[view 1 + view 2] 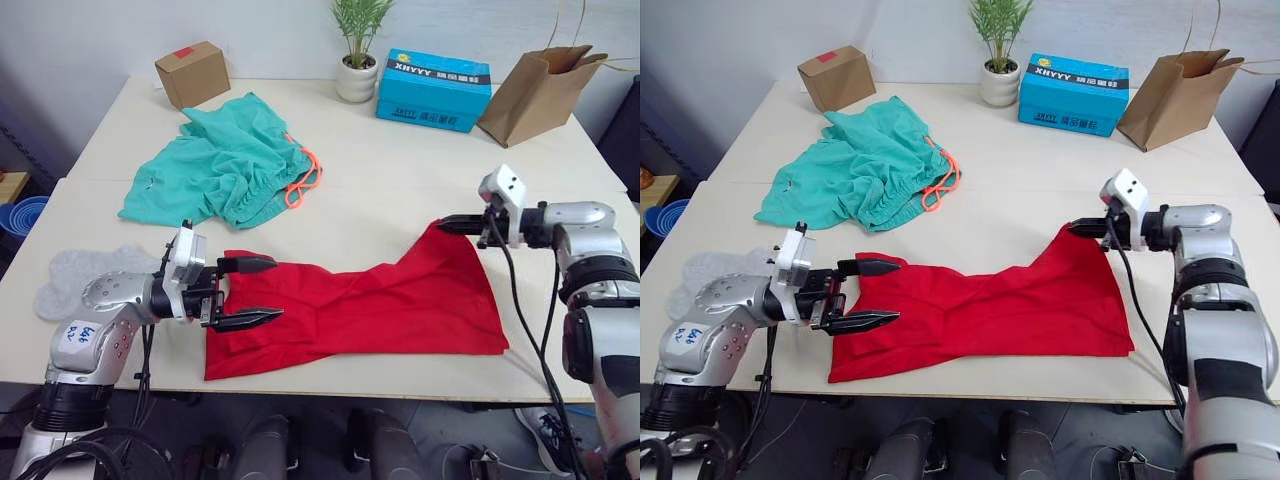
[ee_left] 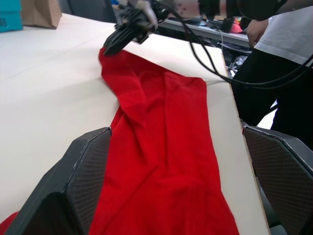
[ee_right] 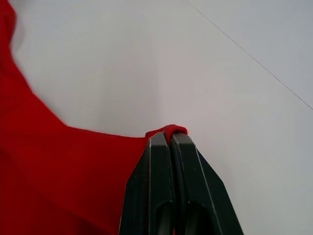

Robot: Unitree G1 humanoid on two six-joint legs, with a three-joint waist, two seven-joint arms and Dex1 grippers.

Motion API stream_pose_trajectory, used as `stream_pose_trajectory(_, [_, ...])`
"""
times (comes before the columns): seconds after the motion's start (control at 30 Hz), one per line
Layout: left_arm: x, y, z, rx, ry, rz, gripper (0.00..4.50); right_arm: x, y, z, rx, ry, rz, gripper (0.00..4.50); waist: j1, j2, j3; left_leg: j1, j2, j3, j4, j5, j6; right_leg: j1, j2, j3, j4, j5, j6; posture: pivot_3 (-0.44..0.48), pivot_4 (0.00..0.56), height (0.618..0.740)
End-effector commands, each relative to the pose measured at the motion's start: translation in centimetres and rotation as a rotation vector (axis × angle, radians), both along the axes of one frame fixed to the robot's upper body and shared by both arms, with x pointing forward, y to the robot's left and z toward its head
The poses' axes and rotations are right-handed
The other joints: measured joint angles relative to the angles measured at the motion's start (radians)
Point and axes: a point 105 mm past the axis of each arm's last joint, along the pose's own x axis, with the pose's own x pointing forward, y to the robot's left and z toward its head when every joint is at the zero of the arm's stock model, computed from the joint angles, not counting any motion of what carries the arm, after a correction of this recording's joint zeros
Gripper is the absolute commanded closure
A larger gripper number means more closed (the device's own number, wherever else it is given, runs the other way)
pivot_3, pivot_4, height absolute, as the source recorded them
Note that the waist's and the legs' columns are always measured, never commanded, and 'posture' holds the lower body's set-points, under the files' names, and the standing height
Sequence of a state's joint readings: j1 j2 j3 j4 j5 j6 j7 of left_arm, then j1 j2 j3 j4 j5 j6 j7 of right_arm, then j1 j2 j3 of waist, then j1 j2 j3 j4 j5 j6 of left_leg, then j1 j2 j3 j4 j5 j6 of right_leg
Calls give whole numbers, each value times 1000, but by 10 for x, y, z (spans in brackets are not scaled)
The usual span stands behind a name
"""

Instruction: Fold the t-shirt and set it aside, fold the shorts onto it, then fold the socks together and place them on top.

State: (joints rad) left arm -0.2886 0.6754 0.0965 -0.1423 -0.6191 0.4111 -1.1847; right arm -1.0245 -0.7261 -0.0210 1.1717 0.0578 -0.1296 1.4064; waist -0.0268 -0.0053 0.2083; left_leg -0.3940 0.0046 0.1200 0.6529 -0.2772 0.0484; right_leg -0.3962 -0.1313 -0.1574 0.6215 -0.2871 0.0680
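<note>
The red t-shirt (image 1: 380, 300) lies stretched across the near part of the table. My right gripper (image 1: 445, 225) is shut on its far right corner, pinching a fold of red cloth (image 3: 168, 130). At the shirt's left end my left gripper (image 1: 262, 292) stands open, both fingers above the cloth. The teal-green shorts (image 1: 225, 165) with the orange drawstring lie crumpled at the back left. The light grey socks (image 1: 75, 275) rest at the table's left edge, beside my left arm.
Along the far edge stand a small cardboard box (image 1: 192, 73), a potted plant (image 1: 358, 60), a blue carton (image 1: 434, 90) and a brown paper bag (image 1: 538, 92). A person (image 2: 288, 39) stands beyond the table's right end. A blue bin (image 1: 20, 215) sits on the floor to the left.
</note>
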Motion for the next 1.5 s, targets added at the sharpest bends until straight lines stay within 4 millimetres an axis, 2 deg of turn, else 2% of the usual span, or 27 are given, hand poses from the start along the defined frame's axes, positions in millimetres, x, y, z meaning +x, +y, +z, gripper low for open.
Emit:
stream_pose_trajectory(0.03, [-1,-1,2,6,-29,-7,0,-12,-11,13,26,-97,38,4472,0,0,0,0,0,0,0,0,0,0,0,0,0,0,0,0,150,740])
stream_pose_trajectory(0.1, [-1,-1,1,8,-24,-8,0,-18,-13,19,81,-182,63,4472,0,0,0,0,0,0,0,0,0,0,0,0,0,0,0,0,150,740])
stream_pose_trajectory(0.2, [-1,0,0,17,-13,-12,0,-29,-21,5,105,-174,48,4472,-1,0,0,2,0,0,0,0,0,1,0,0,0,0,0,0,150,740])
stream_pose_trajectory(0.53, [-3,7,-1,45,4,-4,0,-59,-29,-11,201,-251,10,4472,1,0,0,3,0,0,-1,0,-1,2,0,0,-1,0,0,0,150,740])
stream_pose_trajectory(0.67, [-3,10,-1,52,7,4,0,-69,-35,-25,174,-232,-23,4472,2,0,0,4,0,0,-1,-1,-1,2,-1,1,-2,0,0,0,150,740])
stream_pose_trajectory(0.87, [-1,14,0,62,7,11,0,-70,-38,-39,117,-256,-83,4472,1,0,0,4,0,0,-1,-1,-1,2,-1,1,-2,0,0,0,150,740])
stream_pose_trajectory(1.0, [0,14,1,66,7,12,0,-75,-37,-39,202,-181,-66,4472,2,0,0,5,0,0,-2,-1,-2,2,-1,1,-1,0,0,0,150,740])
stream_pose_trajectory(1.1, [-1,15,0,68,5,14,0,-85,-39,-43,166,-151,-33,3832,3,0,0,5,1,0,-2,-1,-2,2,-1,1,-2,0,0,0,150,740])
stream_pose_trajectory(1.17, [-1,15,-1,68,5,17,0,-89,-41,-41,144,-164,-28,3123,9,0,0,5,0,-1,-2,-1,-2,2,-1,1,-2,0,0,0,150,740])
stream_pose_trajectory(1.3, [-2,20,-2,64,7,40,0,-108,-64,-25,53,-83,-19,1755,24,5,1,5,-1,0,-1,-2,0,2,-2,1,-2,0,0,0,150,740])
stream_pose_trajectory(1.43, [-2,19,-4,58,7,45,0,-101,-63,3,54,-93,-4,274,23,4,1,5,0,-1,-1,-6,-5,2,-3,1,-2,0,0,0,150,740])
stream_pose_trajectory(1.47, [-1,18,-5,55,7,46,0,-97,-58,9,46,-101,17,11,21,4,1,5,0,-1,0,-6,-6,2,-2,1,-2,0,-1,0,150,740])
stream_pose_trajectory(1.5, [0,17,-5,50,7,48,0,-94,-50,11,40,-92,39,11,20,4,1,5,1,-1,-1,-6,-6,2,-2,1,-2,0,-1,0,150,740])
